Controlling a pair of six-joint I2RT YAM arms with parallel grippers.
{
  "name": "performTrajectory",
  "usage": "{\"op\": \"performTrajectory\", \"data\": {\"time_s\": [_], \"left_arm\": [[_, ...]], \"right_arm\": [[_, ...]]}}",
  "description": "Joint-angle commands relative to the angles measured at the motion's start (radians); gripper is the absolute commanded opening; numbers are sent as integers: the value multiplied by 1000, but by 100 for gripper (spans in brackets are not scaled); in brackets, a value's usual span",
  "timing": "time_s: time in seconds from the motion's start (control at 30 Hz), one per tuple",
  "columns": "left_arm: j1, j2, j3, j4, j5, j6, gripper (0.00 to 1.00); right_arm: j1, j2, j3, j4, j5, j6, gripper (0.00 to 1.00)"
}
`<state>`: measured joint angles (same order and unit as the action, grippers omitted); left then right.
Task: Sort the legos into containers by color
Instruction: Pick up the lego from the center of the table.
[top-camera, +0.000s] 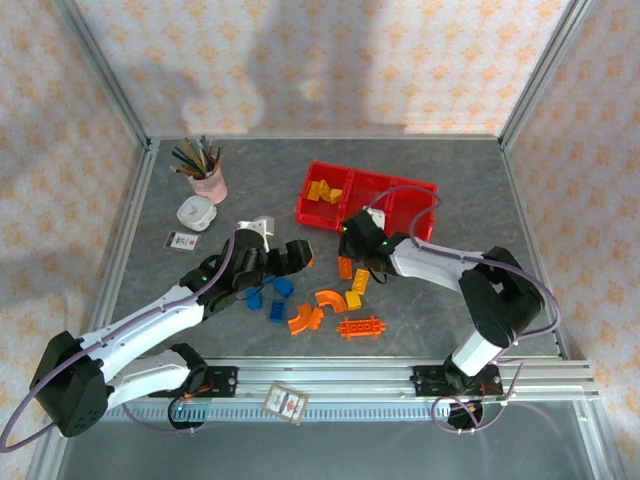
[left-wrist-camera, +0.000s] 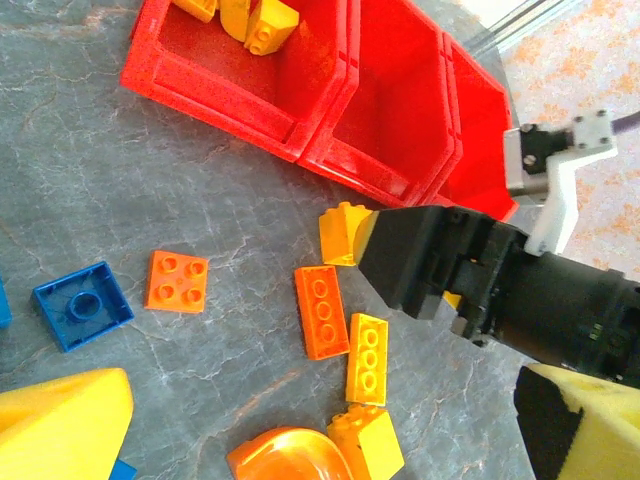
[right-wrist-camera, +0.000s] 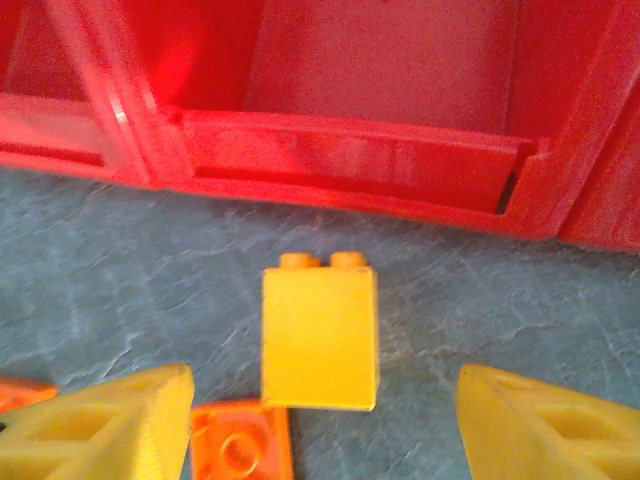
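Working the grey table (top-camera: 420, 320) from its near edge, my two arms reach to just below the red three-compartment tray (top-camera: 318, 221), which lies at one o'clock from the table's middle, with yellow pieces (top-camera: 324, 190) in its left compartment. My left gripper (top-camera: 297, 257) hangs at eight o'clock from the tray, its yellow fingers (left-wrist-camera: 65, 425) spread wide and holding nothing, an orange arch (left-wrist-camera: 280, 455) on the table beneath them. My right gripper (top-camera: 352, 238) sits low at six o'clock from the tray, close to its front wall, fingers (right-wrist-camera: 110, 425) parted and gripping nothing. A pink cup of pencils (top-camera: 209, 183) stands at ten o'clock. The loose legos (top-camera: 320, 300) are scattered at six to seven o'clock from the tray: blue ones (top-camera: 255, 298) on the nine o'clock side, a long studded orange piece (top-camera: 360, 327) at five o'clock. Smallest in play, an upright yellow brick (right-wrist-camera: 320, 335) stands between my right fingers, a gap on each side, near the tray's front wall, with a flat orange brick (right-wrist-camera: 240, 445) just beside its near corner.
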<state>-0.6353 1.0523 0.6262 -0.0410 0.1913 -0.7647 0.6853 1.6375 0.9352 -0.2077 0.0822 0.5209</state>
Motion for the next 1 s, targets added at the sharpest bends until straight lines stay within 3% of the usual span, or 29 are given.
{"op": "performTrajectory", "data": {"time_s": [0.0, 0.27, 0.5, 0.97], "left_arm": [[-10, 7, -14, 45, -36, -21, 99], [-10, 26, -14, 59, -43, -29, 99], [-10, 28, -13, 59, -46, -30, 99], [-10, 4, -17, 60, -39, -24, 99]], "right_arm": [[-16, 41, 32, 29, 28, 27, 69], [-36, 117, 79, 55, 0, 8, 64], [-41, 162, 106, 46, 13, -2, 53], [-21, 92, 93, -5, 18, -56, 34]]}}
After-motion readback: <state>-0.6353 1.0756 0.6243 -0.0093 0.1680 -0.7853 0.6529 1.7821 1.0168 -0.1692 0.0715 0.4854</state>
